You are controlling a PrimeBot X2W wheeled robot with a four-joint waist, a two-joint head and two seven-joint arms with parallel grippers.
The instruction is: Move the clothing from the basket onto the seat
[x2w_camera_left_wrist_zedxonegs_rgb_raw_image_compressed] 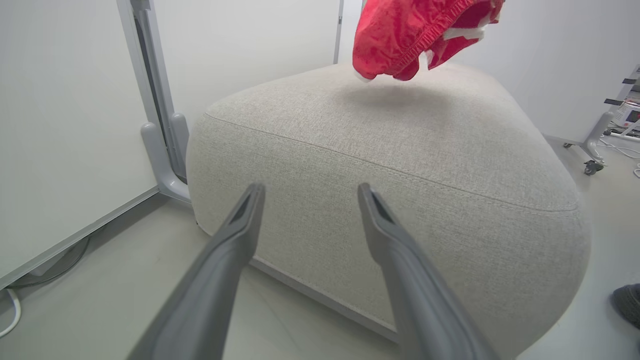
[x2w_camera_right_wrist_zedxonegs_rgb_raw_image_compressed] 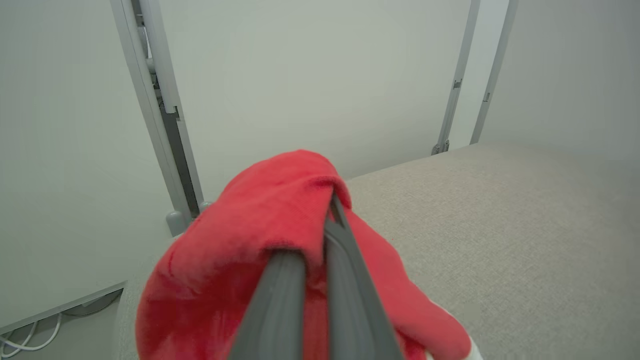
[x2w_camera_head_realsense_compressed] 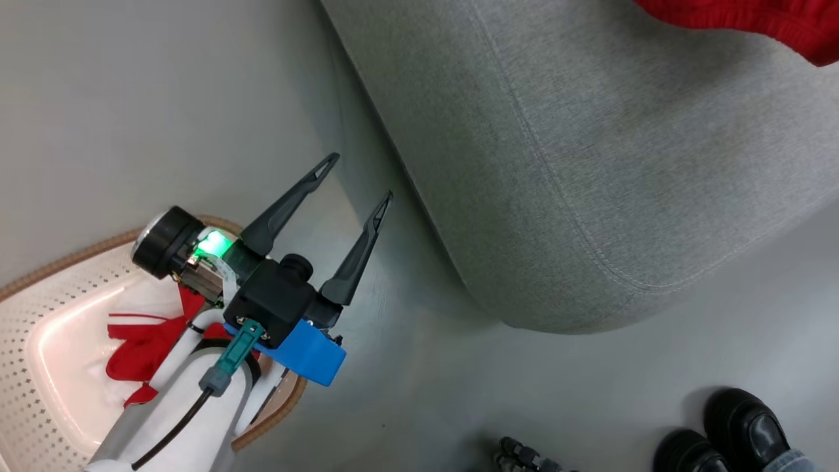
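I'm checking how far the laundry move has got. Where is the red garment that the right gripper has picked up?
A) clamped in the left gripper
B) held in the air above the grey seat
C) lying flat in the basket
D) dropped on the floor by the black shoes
B: the right gripper is shut on the red garment, which hangs above the seat, not yet resting on it in the left wrist view.

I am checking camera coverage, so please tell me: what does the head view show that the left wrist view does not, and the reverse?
Head view adds: the basket with red clothing inside, and a green light on the left wrist. Left wrist view adds: a white wall panel, a grey stand foot and a wheeled stand. Both share: the grey seat, a red garment hanging above it, and the open left gripper.
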